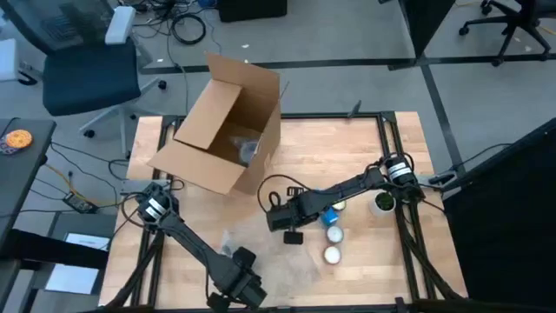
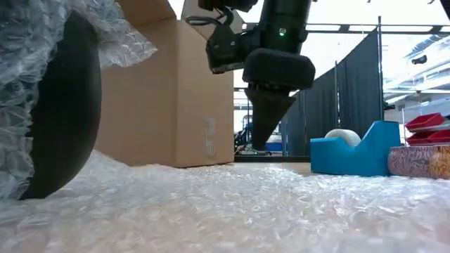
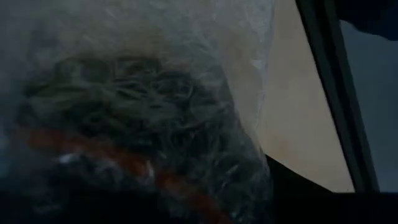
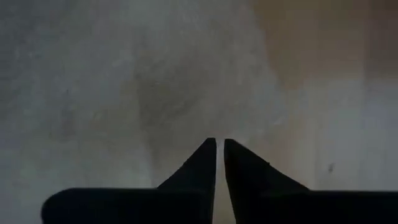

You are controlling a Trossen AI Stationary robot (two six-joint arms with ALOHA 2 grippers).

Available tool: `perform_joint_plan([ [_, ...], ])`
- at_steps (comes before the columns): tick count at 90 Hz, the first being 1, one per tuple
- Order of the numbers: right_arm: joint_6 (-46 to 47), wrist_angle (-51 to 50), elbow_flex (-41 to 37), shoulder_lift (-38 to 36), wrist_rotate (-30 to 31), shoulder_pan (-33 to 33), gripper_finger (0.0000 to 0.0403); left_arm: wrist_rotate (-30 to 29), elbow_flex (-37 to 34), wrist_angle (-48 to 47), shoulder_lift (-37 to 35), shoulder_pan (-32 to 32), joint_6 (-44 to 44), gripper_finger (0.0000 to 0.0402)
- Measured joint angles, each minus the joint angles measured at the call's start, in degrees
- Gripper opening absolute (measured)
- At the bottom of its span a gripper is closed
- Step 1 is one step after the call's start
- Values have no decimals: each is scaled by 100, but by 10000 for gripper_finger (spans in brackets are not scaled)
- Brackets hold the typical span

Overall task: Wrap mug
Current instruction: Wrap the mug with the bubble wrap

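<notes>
Overhead, the right gripper (image 1: 293, 236) hung over the middle of the table (image 1: 347, 148), just beside the tape rolls (image 1: 333, 235), while the left gripper (image 1: 236, 283) sat at the near edge. An open cardboard box (image 1: 228, 126) stood at the far left.

From table level, bubble wrap (image 2: 232, 207) covered the foreground. A dark rounded mug (image 2: 63, 112), partly swathed in it, filled the left side. The right gripper (image 2: 264, 144) pointed down above the sheet, with a blue tape dispenser (image 2: 355, 151) beyond.

The left wrist view showed wrap (image 3: 143, 106) bunched over something dark; its fingers' state I cannot tell.

The right wrist view showed its fingertips (image 4: 202, 165) nearly together, holding nothing, above the sheet (image 4: 124, 81).

Judging by this, a pinch so narrow could slip off the slick film, and the loose wrap might fall away from the mug.
</notes>
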Motion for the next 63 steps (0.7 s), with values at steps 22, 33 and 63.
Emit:
perform_joint_plan([
  [22,657,-192,0,0,-594,-137,98,-318,-176,-219,-12,-29,128,92],
  [33,992,-623,0,0,-534,-74,128,-528,-449,-462,-35,-28,339,118],
  [63,1948,-346,-203,-4,-349,3,183,-589,-468,-642,-89,-81,441,152],
])
